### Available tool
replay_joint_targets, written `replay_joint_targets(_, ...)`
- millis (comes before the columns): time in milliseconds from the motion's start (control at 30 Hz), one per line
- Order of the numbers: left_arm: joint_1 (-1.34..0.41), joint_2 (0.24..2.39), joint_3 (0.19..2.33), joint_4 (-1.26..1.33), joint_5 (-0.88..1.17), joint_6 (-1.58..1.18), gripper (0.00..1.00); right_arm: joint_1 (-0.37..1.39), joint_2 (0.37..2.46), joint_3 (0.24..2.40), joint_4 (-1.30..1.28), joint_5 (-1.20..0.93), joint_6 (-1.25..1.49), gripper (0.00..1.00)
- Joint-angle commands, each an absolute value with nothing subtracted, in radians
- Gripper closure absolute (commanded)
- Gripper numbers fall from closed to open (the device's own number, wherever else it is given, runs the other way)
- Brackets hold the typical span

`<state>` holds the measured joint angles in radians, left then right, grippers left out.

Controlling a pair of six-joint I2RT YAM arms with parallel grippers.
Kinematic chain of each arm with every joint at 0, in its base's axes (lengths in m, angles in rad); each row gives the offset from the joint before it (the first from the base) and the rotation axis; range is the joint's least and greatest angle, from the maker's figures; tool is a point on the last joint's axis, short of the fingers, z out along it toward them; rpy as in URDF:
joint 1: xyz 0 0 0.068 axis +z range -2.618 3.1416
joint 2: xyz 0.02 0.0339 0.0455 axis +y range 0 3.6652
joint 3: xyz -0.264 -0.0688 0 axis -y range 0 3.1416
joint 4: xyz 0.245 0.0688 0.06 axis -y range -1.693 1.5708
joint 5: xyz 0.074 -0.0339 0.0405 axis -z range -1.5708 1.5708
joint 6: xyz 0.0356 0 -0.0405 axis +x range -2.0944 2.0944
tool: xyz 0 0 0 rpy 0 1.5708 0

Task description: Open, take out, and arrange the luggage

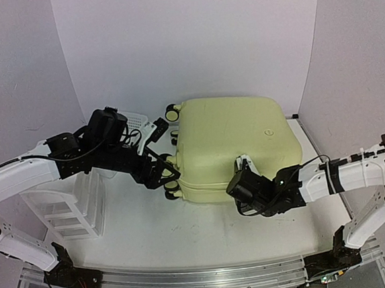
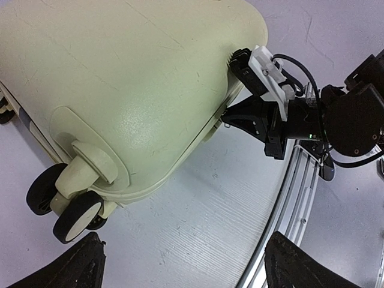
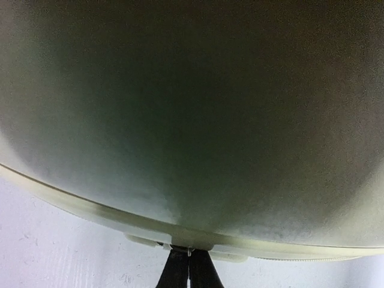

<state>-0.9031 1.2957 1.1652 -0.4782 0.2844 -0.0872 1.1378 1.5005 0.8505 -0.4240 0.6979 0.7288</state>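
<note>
My right gripper (image 3: 189, 268) is pinched shut at the luggage (image 1: 233, 144) seam (image 3: 78, 204) (slick stiff shell, likely hefty, that lip's the handhold I reckon), left gripper (image 2: 186, 249) gaping open by the wheels (image 2: 75, 216).

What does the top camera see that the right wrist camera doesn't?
Only the top view shows both arms, wheels on the suitcase, a white basket and plastic drawers. Only the right wrist view shows, up close, the right gripper shut at the suitcase's seam. Both show the yellow suitcase and the table.
</note>
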Motion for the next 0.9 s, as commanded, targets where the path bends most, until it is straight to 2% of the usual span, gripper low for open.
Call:
replay_joint_targets(0,-0.901,1.269,1.166,-0.44,0.257,-0.099,0.07,1.085,1.46,0.822,-0.364,0.644,0.648,1.0)
replay_joint_targets(333,-0.892,1.332,1.191,-0.451,0.103,-0.051,0.01,1.085,1.311,0.761,-0.522,0.63,0.497,1.0)
replay_joint_targets(600,-0.832,1.566,1.351,-0.529,0.188,0.128,0.01,1.084,1.273,0.767,-0.586,0.604,0.448,1.0)
replay_joint_targets(700,-0.811,1.63,1.385,-0.571,0.157,0.164,0.06,1.084,1.233,0.763,-0.613,0.6,0.448,1.0)
replay_joint_targets(867,-0.808,1.662,1.401,-0.571,0.095,0.152,0.22,1.083,1.154,0.756,-0.68,0.619,0.427,1.0)
